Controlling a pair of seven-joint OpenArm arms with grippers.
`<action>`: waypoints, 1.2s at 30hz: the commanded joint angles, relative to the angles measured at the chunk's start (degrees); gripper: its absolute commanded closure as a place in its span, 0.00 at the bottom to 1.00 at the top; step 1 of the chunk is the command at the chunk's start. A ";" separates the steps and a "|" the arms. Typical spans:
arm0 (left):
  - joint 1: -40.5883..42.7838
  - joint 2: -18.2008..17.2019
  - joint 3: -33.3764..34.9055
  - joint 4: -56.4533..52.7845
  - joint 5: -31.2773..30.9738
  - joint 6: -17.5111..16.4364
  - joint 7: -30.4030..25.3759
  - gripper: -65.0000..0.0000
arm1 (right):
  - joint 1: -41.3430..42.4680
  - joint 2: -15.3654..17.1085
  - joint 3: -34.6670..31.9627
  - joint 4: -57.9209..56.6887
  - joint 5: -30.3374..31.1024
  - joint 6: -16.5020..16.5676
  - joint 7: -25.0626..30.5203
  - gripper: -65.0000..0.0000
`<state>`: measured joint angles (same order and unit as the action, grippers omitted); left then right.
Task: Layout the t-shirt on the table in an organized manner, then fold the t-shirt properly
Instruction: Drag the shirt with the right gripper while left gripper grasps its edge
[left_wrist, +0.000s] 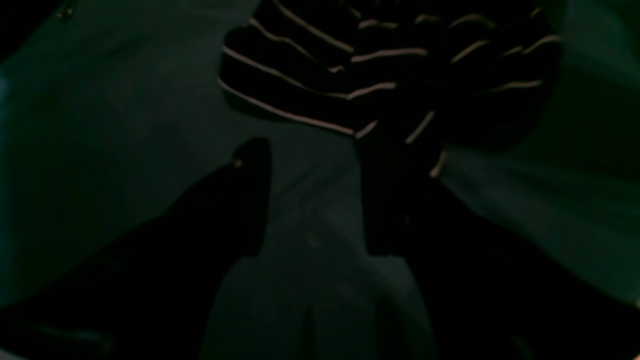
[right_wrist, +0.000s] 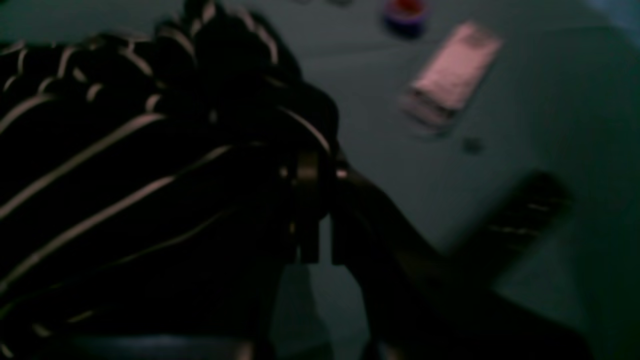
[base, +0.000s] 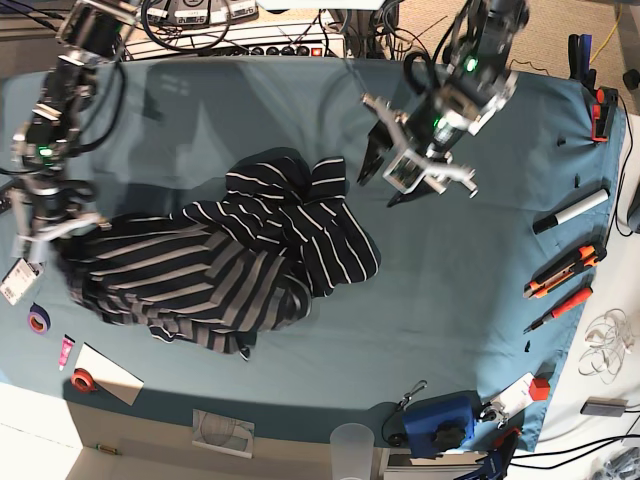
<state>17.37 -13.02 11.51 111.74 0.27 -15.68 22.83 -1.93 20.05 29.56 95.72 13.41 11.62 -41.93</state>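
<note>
The t-shirt (base: 230, 265), dark with thin white stripes, lies crumpled on the left half of the teal table (base: 450, 280). My right gripper (base: 62, 235) is at the shirt's left edge. In the right wrist view its jaws (right_wrist: 322, 172) are closed on bunched fabric of the t-shirt (right_wrist: 100, 175). My left gripper (base: 390, 180) hovers open above the table, just right of the shirt's upper corner. In the left wrist view its fingers (left_wrist: 252, 195) stand apart over bare cloth, with a fold of the t-shirt (left_wrist: 350, 65) just beyond the tips.
A white marker (base: 570, 212), an orange cutter (base: 565, 268) and a red tool (base: 560, 305) lie near the right edge. Tape rolls (base: 38, 318) and a sheet of paper (base: 105, 372) sit at the front left. A blue device (base: 440, 420) and a cup (base: 352, 440) are at the front edge.
</note>
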 joint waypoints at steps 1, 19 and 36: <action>-1.05 0.02 0.00 -0.02 -1.99 -0.11 -1.44 0.54 | 0.81 1.27 1.27 0.96 -0.07 -0.59 0.63 1.00; -15.02 0.04 13.77 -14.99 2.12 3.04 -1.44 0.54 | 0.63 1.22 3.93 0.96 -0.42 -0.46 -3.50 1.00; -20.68 5.49 14.93 -21.22 5.66 3.80 5.49 1.00 | 0.76 1.79 3.87 0.96 -3.50 0.55 -5.79 1.00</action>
<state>-2.24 -7.77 26.59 89.36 5.52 -12.69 29.63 -2.07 20.23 32.99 95.70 9.80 12.36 -49.47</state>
